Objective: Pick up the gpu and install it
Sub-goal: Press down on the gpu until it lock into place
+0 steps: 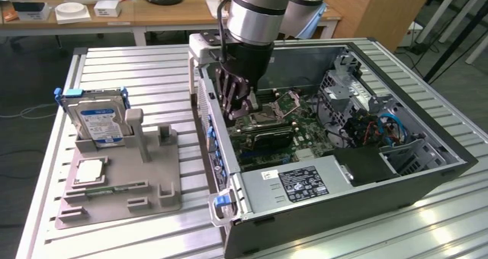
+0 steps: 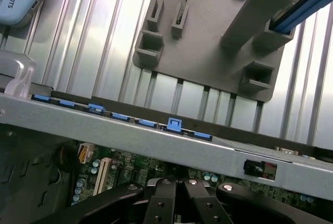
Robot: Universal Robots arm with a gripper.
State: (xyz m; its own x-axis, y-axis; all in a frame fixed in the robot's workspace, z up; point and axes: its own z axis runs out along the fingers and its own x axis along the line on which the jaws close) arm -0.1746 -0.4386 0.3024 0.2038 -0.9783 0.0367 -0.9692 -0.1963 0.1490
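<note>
My gripper (image 1: 239, 111) hangs inside the open computer case (image 1: 427, 176), high over the motherboard (image 1: 301, 142) and close to the case wall with the blue clips (image 2: 174, 124). In the wrist view the black fingers (image 2: 161, 203) meet, with nothing showing between them. A dark flat rectangle (image 1: 267, 138) sits on the motherboard just beside the gripper. It looks like the gpu, but I cannot tell for sure. The bare processor socket (image 1: 264, 119) lies right by the fingertips.
A grey parts holder (image 1: 114, 179) stands on the slatted table at the exterior view's left. It carries a hard drive (image 1: 99, 124) with a blue-white label and a processor chip (image 1: 89, 171). The power supply (image 1: 301, 182) and drive cage (image 1: 358, 93) crowd the case.
</note>
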